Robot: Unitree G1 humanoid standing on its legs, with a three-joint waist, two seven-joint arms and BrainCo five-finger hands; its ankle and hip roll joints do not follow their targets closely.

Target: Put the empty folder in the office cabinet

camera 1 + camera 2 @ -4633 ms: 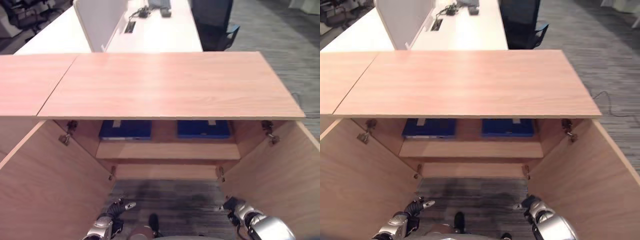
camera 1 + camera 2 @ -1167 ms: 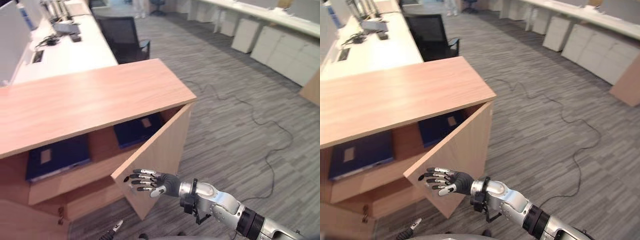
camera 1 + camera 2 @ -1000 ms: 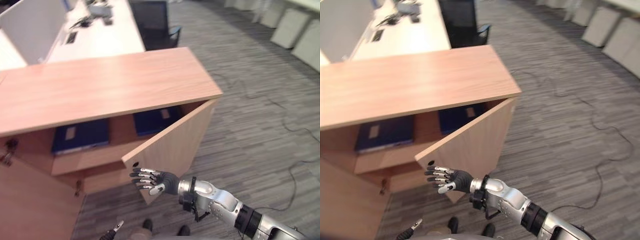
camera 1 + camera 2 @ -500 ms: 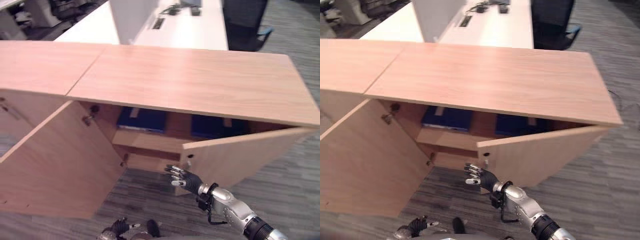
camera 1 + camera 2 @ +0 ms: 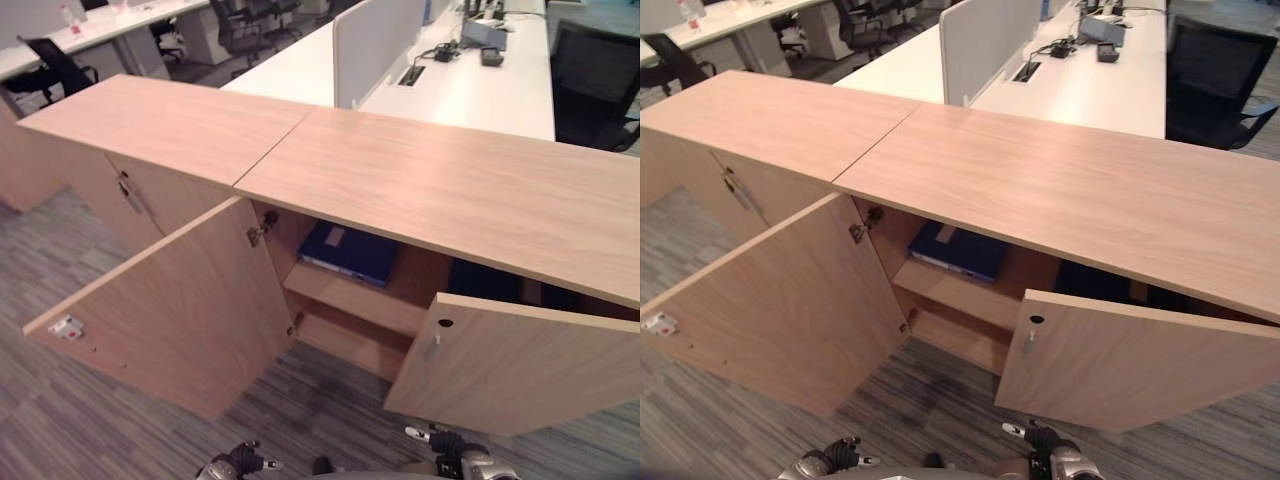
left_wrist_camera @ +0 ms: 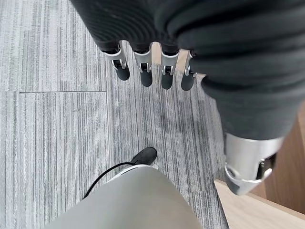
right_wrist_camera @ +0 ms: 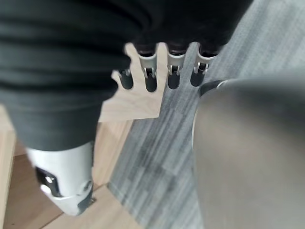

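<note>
The wooden office cabinet runs across the middle of the frame, its left door swung wide and its right door half closed. A dark blue folder lies flat on the upper shelf inside, centre frame. Grey striped carpet covers the floor at lower left; white desks and black chairs fill the top. My left hand and right hand hang at the bottom edge, fingers relaxed and straight, holding nothing.

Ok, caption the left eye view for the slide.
Blue folder on the cabinet shelf; left door wide open, right door nearly closed.
</note>
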